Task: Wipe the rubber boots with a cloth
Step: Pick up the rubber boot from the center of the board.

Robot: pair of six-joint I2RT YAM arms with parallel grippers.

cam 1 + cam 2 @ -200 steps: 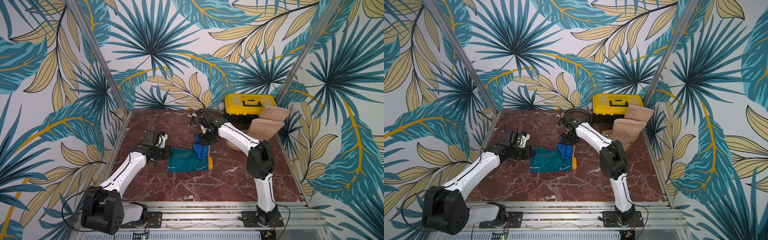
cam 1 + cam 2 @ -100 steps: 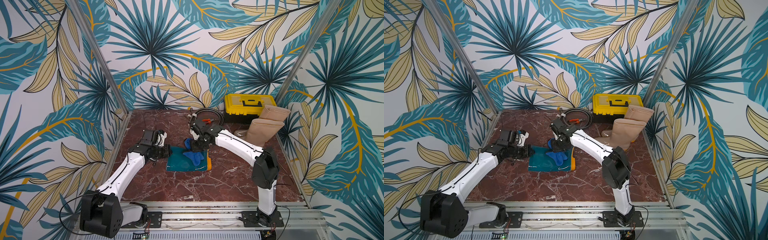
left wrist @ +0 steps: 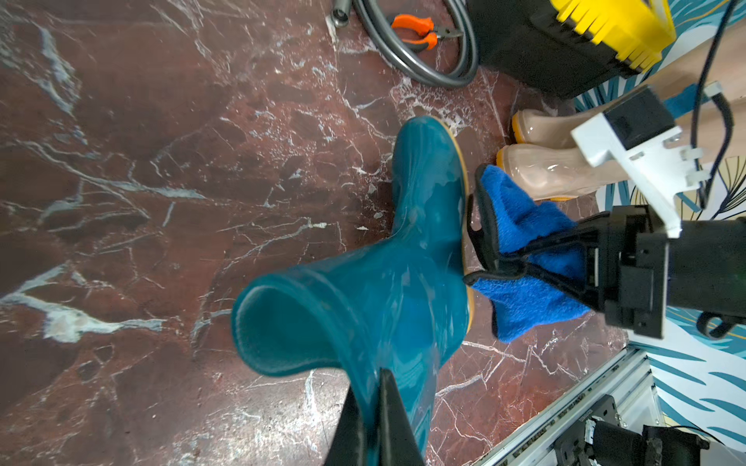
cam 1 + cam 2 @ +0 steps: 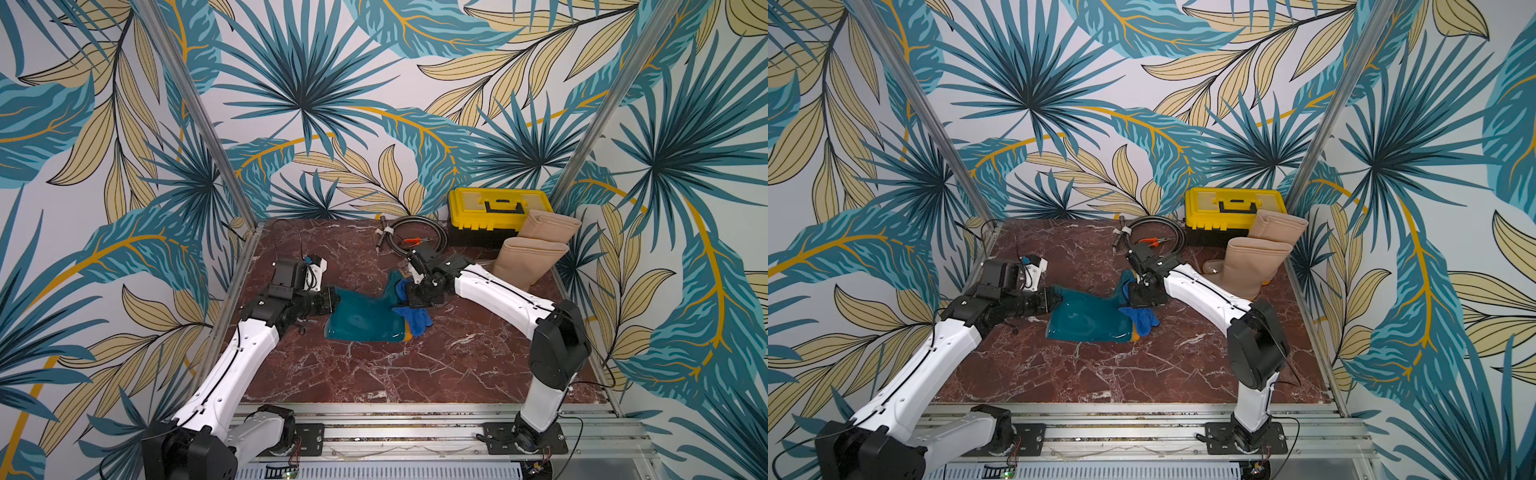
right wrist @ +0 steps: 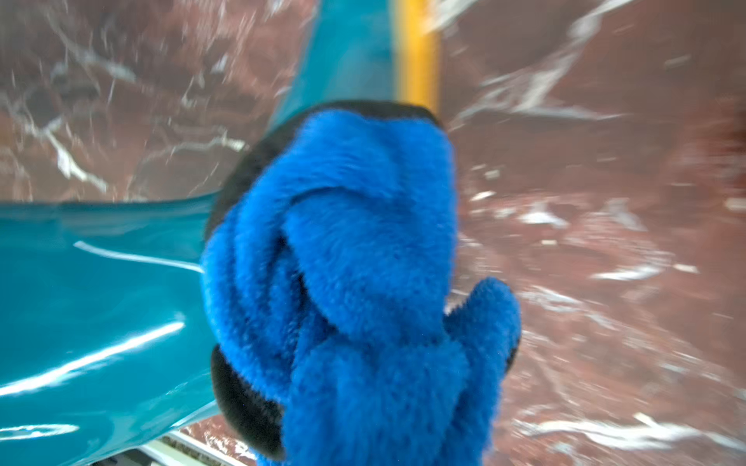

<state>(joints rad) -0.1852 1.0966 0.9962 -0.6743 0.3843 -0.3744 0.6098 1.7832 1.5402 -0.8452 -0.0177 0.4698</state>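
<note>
On a red marble counter [image 4: 374,374], the left end effector [image 4: 331,300] is pinched shut on the open top rim of a teal boot [image 4: 361,320], its two fingers clamped flat on the rim wall in the left wrist view. The glossy boot is held up sideways over mid-counter, shaft toward the left arm and toe pointing to the back wall, its orange-yellow sole facing right. At that sole, near the heel, the right end effector [image 4: 409,297] is closed nearly all the way on a bright blue fluffy cloth [image 4: 417,322], which bunches between its fingers and spills out on both sides. Behind it, by the back wall, a coiled grey hose [image 4: 436,235] rings orange-handled pliers [image 4: 409,241]. Farther right stand a yellow-lidded black toolbox [image 4: 498,205] and, upright in the far right corner, two tan boots [image 4: 530,259].
</note>
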